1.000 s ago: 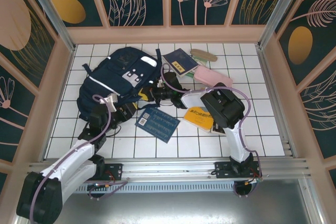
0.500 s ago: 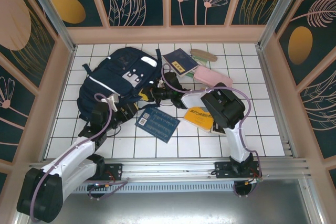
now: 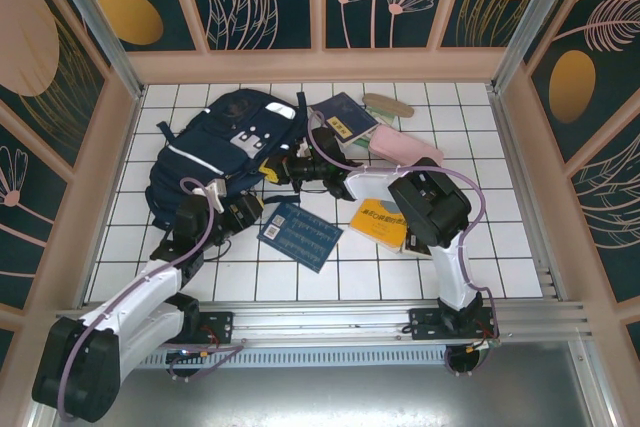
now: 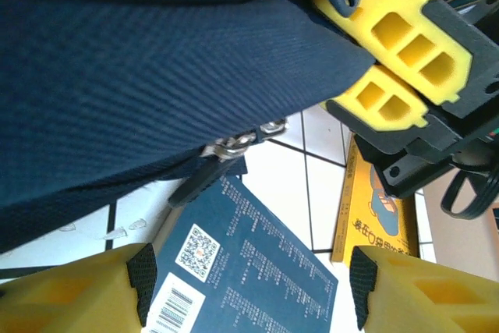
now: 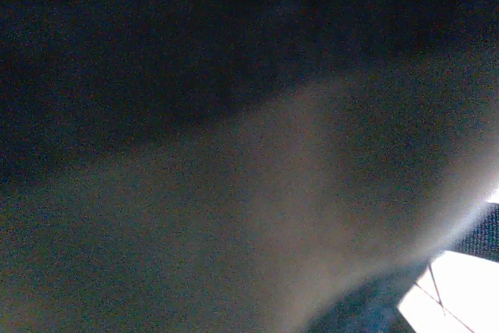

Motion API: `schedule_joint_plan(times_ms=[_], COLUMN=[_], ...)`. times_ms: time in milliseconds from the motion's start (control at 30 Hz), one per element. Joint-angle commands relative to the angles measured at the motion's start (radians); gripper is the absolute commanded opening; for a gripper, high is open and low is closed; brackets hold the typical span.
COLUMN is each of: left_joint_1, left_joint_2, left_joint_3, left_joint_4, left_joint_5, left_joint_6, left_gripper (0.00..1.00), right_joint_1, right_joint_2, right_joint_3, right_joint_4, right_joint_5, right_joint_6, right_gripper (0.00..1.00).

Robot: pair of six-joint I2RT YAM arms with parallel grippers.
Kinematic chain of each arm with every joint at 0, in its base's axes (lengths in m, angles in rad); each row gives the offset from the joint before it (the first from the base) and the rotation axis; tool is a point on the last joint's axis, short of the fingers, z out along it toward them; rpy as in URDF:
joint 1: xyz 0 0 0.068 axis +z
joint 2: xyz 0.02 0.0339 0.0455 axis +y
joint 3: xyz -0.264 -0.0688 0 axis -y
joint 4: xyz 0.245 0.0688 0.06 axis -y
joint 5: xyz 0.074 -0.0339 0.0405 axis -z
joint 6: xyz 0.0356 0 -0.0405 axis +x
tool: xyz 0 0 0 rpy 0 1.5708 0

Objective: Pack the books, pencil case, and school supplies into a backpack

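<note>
- Nearest, the left gripper [image 3: 246, 215] is seen low over the white tiled table [image 3: 500, 247], just beside the near edge of the backpack [image 3: 215, 162]. In its wrist view [image 4: 249, 282] the jaws are spread wide and nothing is held between the yellow fingers [image 4: 93, 294].
- Just beyond it, the blue book [image 3: 300, 235] is laid flat on the tiles, its back cover with white print and a code square turned up [image 4: 257, 271]. One corner is tucked under the backpack's hanging fabric [image 4: 156, 76], where two metal zipper pulls [image 4: 242, 139] are seen dangling.
- To the right, the yellow book [image 3: 380, 225] is laid flat beside the blue one, partly covered by the right arm; its edge is also caught in the left wrist view [image 4: 374, 208].
- Farther on, the right gripper [image 3: 275, 169] is set against the backpack's right edge. Its yellow jaws are pressed together on a fold of the navy fabric [image 4: 394, 52], and its own camera is smothered by dark cloth.
- The backpack is slumped on the left half of the table, white stripe and grey patches facing up.
- Behind the right arm, the pink pencil case [image 3: 405, 150] is lying at a slant.
- A dark book [image 3: 343, 115] is placed just left of the pouch.
- Farthest, a tan oval piece [image 3: 388, 105] is lying near the back wall.
</note>
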Motion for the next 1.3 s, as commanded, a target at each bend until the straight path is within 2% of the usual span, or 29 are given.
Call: schedule_joint_plan(times_ms=[0,267,533,733,867,900,1100,1200,1267], left_joint_1=[-0.001,0.0,0.0,-0.001,0.0,-0.001,-0.001,-0.004,-0.005], left_joint_2=[0.015,0.06,0.02,-0.007,-0.004,-0.007,-0.134,-0.224,-0.267], left_joint_3=[0.005,0.029,0.015,-0.012,-0.023,-0.023,-0.062,-0.04,-0.006], left_joint_4=[0.074,0.141,0.168,0.17,0.17,0.159,0.128,-0.003,-0.107], left_joint_5=[-0.029,-0.047,-0.044,-0.049,-0.055,-0.059,-0.059,-0.15,-0.212], left_joint_6=[0.019,0.038,0.041,0.035,0.032,0.034,0.07,0.12,0.176], left_gripper=[0.67,0.6,0.43,0.34,0.32,0.32,0.54,0.61,0.62], right_joint_1=[0.005,0.014,0.013,0.013,0.011,0.01,0.01,0.007,0.002], right_joint_2=[-0.077,-0.09,-0.085,-0.077,-0.076,-0.075,-0.089,-0.113,-0.115], right_joint_3=[0.051,0.054,0.048,0.046,0.047,0.047,0.057,0.072,0.106], right_joint_4=[0.07,0.084,0.101,0.115,0.117,0.112,0.094,0.015,-0.048], right_joint_5=[-0.038,-0.041,-0.042,-0.044,-0.045,-0.045,-0.036,0.0,0.013], right_joint_6=[0.029,0.039,0.043,0.05,0.053,0.05,0.034,0.018,-0.002], right_gripper=[0.0,0.0,0.0,0.0,0.0,0.0,0.0,0.0,0.0])
